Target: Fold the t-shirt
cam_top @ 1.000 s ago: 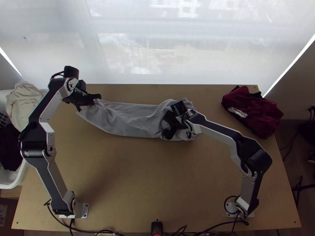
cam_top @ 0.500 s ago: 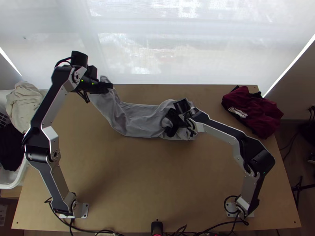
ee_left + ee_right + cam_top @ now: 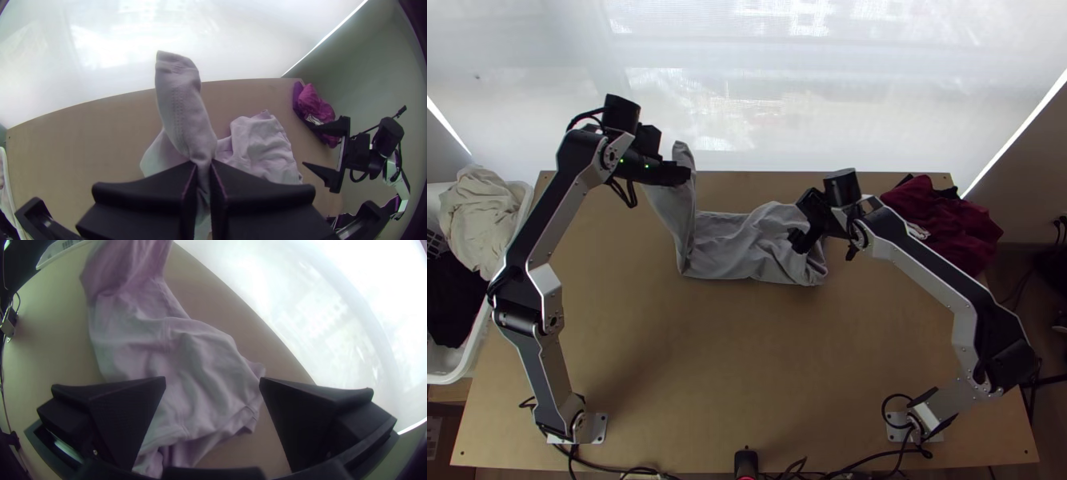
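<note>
The left gripper [image 3: 687, 174] clamps one raised end of the grey T-shirt [image 3: 731, 250]; the rest lies rumpled at the wooden table's [image 3: 747, 360] far middle, beneath the right gripper's [image 3: 825, 246] parted fingers. Folding seems underway, and next calls for laying that end rightward over the body.

Cropped, covered
The right wrist view's edge crops the grey cloth t-shirt [image 3: 195, 360]; in the top view, the black-and-silver right arm [image 3: 943, 280] partly hides the crumpled dark red cloth [image 3: 951, 220].
</note>
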### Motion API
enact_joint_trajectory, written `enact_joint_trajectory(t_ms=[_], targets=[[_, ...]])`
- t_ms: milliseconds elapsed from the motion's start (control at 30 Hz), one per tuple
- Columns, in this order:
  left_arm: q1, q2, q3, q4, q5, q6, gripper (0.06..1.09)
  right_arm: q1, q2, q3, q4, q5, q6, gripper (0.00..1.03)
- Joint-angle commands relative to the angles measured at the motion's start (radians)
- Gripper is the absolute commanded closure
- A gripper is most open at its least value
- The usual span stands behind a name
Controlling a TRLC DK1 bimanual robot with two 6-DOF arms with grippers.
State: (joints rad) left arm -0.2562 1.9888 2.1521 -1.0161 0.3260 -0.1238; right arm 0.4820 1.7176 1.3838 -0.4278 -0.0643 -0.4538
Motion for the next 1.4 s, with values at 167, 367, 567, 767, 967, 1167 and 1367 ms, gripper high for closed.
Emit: enact_joint_trajectory(t_ms=[167, 367, 567, 767, 967, 1167, 1367], targets=[[-0.149, 0.105, 0.092, 0.005, 0.058, -0.022, 1.05, -0.129, -0.208, -0.112, -0.068, -0.002, -0.003, 0.05], [-0.232, 0.151, 0.106, 0.054, 0.093, -0.059, 1.05, -0.157, -0.28, -0.201, -0.066, -0.002, 0.003, 0.05], [-0.304, 0.168, 0.107, 0.16, 0.091, -0.071, 1.05, -0.174, -0.317, -0.239, -0.068, -0.002, 0.017, 0.05], [-0.344, 0.205, 0.115, 0.206, 0.091, -0.088, 1.05, -0.178, -0.335, -0.247, -0.077, -0.002, 0.023, 0.05], [-0.385, 0.24, 0.115, 0.22, 0.091, -0.103, 1.05, -0.191, -0.345, -0.253, -0.081, -0.002, 0.021, 0.05], [-0.405, 0.306, 0.111, 0.223, 0.091, -0.105, 0.86, -0.192, -0.349, -0.252, -0.083, -0.002, 0.026, 0.05], [-0.414, 0.309, 0.109, 0.221, 0.094, -0.091, 0.11, -0.197, -0.365, -0.279, -0.085, -0.002, 0.024, 0.05]])
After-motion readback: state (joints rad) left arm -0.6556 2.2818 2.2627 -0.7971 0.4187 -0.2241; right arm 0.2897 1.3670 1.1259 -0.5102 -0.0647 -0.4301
